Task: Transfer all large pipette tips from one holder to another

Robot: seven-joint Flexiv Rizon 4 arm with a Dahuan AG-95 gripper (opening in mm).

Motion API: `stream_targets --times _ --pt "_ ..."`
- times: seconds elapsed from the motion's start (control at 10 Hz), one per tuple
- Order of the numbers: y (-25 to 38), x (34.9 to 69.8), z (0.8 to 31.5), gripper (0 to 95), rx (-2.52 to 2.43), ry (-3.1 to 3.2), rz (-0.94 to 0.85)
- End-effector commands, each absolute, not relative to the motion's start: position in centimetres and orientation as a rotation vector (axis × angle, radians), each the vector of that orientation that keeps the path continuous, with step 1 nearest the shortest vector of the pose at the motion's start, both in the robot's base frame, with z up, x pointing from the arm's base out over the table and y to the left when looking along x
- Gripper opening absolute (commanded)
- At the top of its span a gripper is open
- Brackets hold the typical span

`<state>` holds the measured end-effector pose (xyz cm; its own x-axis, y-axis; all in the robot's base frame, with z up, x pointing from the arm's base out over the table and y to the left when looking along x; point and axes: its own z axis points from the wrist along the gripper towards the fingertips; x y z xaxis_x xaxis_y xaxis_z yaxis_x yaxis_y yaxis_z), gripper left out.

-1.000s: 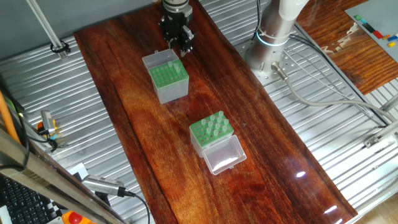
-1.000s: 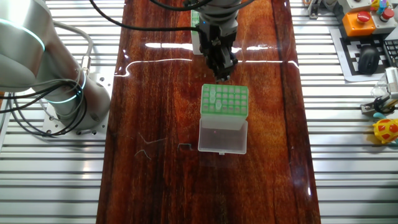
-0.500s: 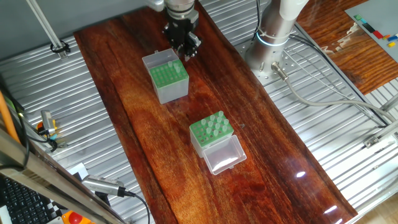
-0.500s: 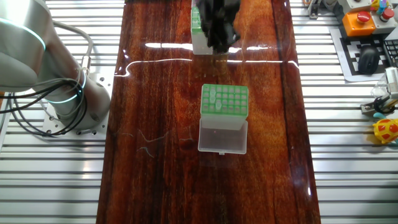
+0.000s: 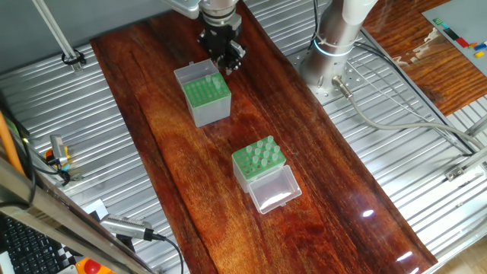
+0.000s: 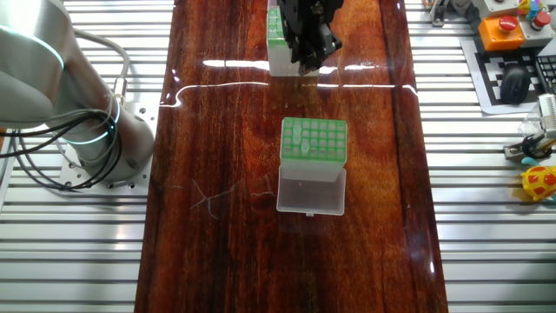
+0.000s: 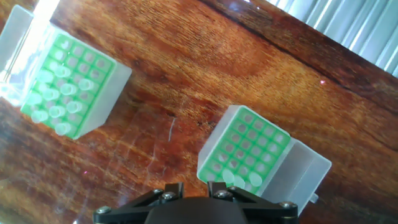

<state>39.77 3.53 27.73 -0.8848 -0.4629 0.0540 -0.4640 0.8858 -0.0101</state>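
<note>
Most of the tips [image 7: 59, 93] stand in the clear box [image 5: 242, 176], slim pale cones filling part of its green hole-grid top. Its see-through lid lies open flat on the table. About three more tips sit along one edge of the grey box [image 5: 209, 110], whose grid looks otherwise bare and whose whitish lid hangs open behind it. Both boxes rest well apart on the glossy dark wooden table [image 5: 175, 175]. My gripper [image 5: 228, 65] hangs beside the grey box's far edge; I cannot tell how my jaws stand.
</note>
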Motion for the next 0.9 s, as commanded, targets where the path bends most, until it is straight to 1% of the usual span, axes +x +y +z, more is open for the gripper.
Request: stream_targets --times 0.1,0.3,0.5,0.9 --pt "5.9 40.4 27.1 19.0 0.655 -3.032 0.011" --pt "8.6 40.9 26.1 19.0 0.554 -3.062 0.001" --pt "8.6 40.9 26.1 19.0 0.569 -3.063 0.012" --pt "8.6 40.9 26.1 19.0 0.777 -2.99 -0.006"
